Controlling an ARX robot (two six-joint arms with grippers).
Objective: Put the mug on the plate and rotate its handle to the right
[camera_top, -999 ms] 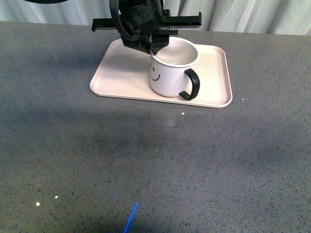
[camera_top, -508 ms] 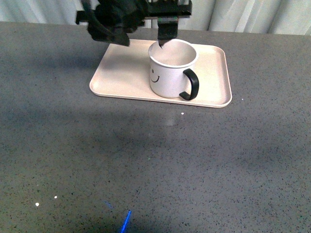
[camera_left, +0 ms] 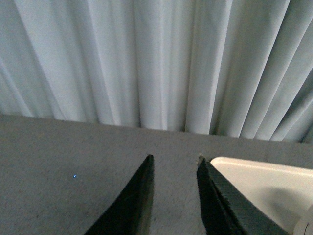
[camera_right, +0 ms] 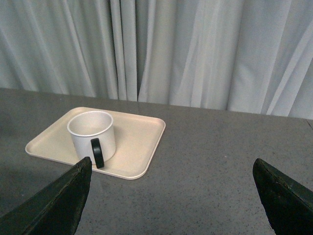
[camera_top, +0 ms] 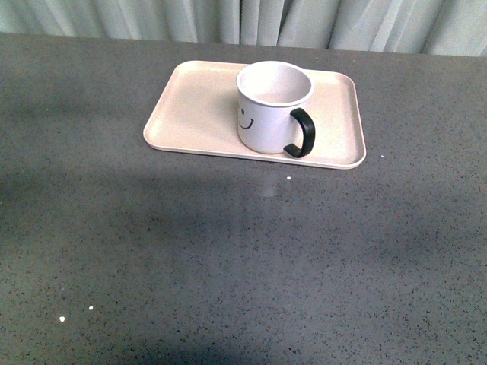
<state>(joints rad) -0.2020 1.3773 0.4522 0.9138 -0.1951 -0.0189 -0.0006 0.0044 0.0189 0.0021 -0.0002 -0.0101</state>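
The mug [camera_top: 274, 106] stands upright on the plate [camera_top: 194, 106], about mid-width and a little to the right, its base close to the plate's near rim. Its handle [camera_top: 302, 133] sticks out to the right and slightly toward the front camera. The only print on the white side is a black smiley face, and the front view shows one eye and a curved mouth on the left of the wall. Nothing can be seen inside the mug but its pale wall and floor.

The plate lies flat on the table [camera_top: 228, 251], a grey speckled surface, toward the far side and just short of the curtain [camera_top: 304, 23]. A few white specks dot the table — one just in front of the plate, two near the front left.

Neither arm shows in the front view. From the left wrist camera, the left gripper [camera_left: 174, 157] has its two dark fingers a narrow gap apart with only bare table between them, holding nothing. It points at the curtain, with one corner of the plate off to one side.

From the right wrist camera, the right gripper [camera_right: 171, 160] has its jaws spread wide and also holds nothing. It sits well back from the plate — mug and plate show whole, with the handle turned toward this camera.
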